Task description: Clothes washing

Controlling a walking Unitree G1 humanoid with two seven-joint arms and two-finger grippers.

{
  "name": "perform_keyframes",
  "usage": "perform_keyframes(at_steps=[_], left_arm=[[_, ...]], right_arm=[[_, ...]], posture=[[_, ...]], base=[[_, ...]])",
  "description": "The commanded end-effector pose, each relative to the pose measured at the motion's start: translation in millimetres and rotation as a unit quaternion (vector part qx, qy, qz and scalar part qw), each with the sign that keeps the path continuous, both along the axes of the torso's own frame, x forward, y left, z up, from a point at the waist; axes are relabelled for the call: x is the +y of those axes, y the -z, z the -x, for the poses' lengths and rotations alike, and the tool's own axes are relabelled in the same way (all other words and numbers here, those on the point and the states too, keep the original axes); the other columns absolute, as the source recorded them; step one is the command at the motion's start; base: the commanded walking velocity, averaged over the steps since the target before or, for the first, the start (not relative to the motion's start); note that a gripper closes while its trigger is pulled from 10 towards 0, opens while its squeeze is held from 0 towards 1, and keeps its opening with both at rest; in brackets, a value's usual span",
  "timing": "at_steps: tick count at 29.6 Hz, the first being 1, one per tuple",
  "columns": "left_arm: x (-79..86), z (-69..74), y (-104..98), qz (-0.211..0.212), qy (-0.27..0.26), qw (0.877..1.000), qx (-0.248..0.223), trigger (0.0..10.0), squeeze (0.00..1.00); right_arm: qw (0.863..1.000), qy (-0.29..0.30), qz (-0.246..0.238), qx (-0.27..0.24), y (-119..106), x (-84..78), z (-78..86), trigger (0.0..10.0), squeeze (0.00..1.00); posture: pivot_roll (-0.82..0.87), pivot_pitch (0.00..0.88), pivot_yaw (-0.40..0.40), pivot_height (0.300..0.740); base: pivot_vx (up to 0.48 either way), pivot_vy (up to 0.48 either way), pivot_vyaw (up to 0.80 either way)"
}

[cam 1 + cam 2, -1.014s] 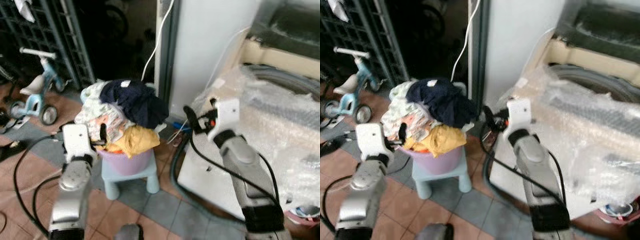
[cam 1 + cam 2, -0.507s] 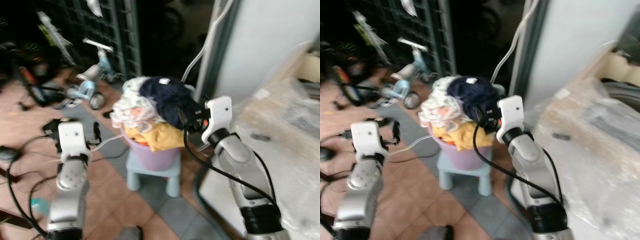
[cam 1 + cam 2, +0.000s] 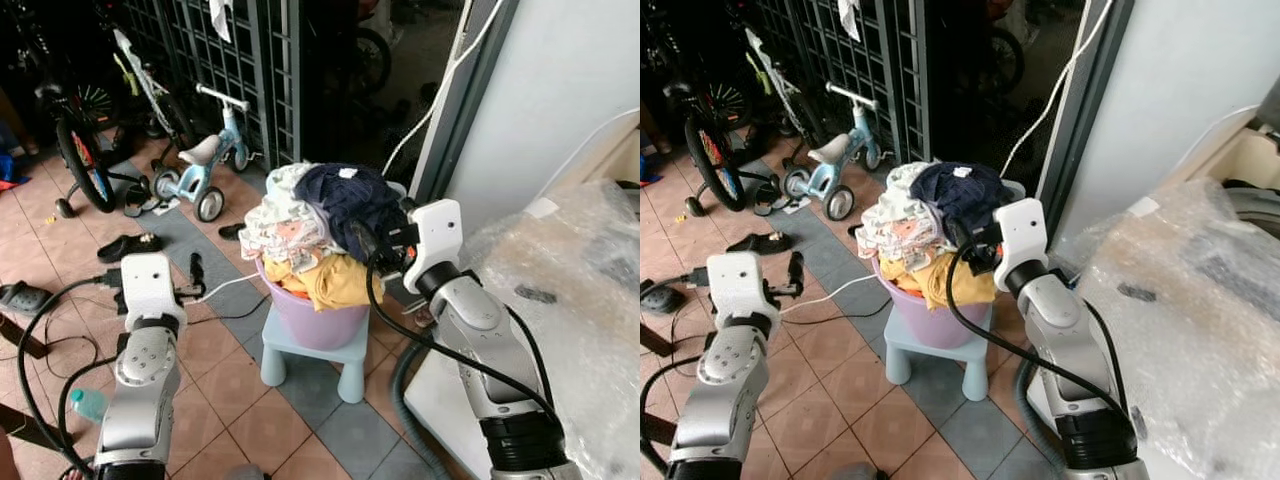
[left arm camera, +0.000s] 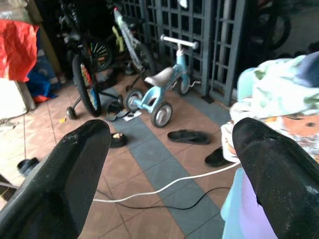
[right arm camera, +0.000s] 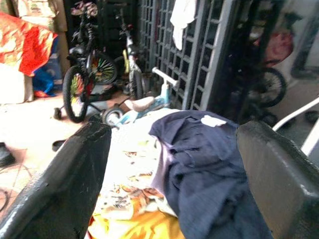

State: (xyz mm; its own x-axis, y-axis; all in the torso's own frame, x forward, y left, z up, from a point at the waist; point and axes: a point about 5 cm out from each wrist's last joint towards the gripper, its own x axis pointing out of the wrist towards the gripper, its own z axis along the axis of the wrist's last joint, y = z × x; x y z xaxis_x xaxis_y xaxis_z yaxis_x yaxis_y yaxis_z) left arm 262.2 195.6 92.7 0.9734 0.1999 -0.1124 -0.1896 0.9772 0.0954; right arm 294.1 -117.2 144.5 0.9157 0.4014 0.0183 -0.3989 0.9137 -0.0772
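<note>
- Since a second ago the head camera has swung left and the blur has cleared, so the washing machine (image 3: 590, 290) under its bubble wrap sits at the right edge while the tiled floor (image 3: 215, 370) and bicycles open up on the left.
- Heaped clothes (image 3: 315, 225) overflow a lilac laundry basket (image 3: 310, 318) standing on a small pale-blue stool (image 3: 305, 358).
- Right gripper (image 3: 365, 240) hovers just beside the navy garment (image 5: 199, 159) on top, jaws spread wide; the likely step is a top grab, best taken deep into the navy cloth so it lifts free alone.
- Left gripper (image 3: 195, 272) waits with jaws spread, to the left of the basket, above the floor.
- Room is tight on the right: the machine and a grey wall post (image 3: 455, 110) stand close by.
- A white cable (image 4: 164, 186) and sandals (image 3: 130, 245) lie on the floor, so footing needs care.
</note>
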Motion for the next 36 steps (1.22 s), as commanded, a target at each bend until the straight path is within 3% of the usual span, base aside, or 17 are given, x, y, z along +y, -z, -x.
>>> perform_keyframes(at_steps=[1, 11, 23, 36], left_arm=[[-1.9, -0.5, -3.4, 0.0, 0.004, 1.0, -0.004, 10.0, 0.0], [-1.7, -1.4, -5.3, 0.003, -0.005, 1.0, -0.009, 10.0, 0.0], [-4.9, 0.0, -2.4, 0.013, -0.03, 0.999, 0.0, 10.0, 0.0], [-4.4, -0.1, -2.1, 0.016, -0.017, 1.0, 0.008, 10.0, 0.0]], right_arm=[[1.0, 0.002, 0.006, 0.003, 2.9, -2.1, 0.1, 10.0, 0.0], [1.0, -0.014, 0.023, 0.0, 3.8, 2.9, -3.6, 10.0, 0.0], [0.999, -0.019, 0.034, 0.013, 11.5, 2.3, -1.3, 10.0, 0.0], [0.999, 0.001, 0.03, 0.013, 12.0, 3.2, -3.1, 10.0, 0.0]], posture=[[0.0, 0.0, 0.012, 0.74], [0.01, 0.0, -0.017, 0.74], [0.0, 0.0, -0.029, 0.74], [0.0, 0.0, -0.012, 0.74]], base=[[0.322, 0.0, 0.0], [0.315, 0.0, 0.0], [0.0, 0.0, 0.0], [0.0, 0.464, 0.0]])
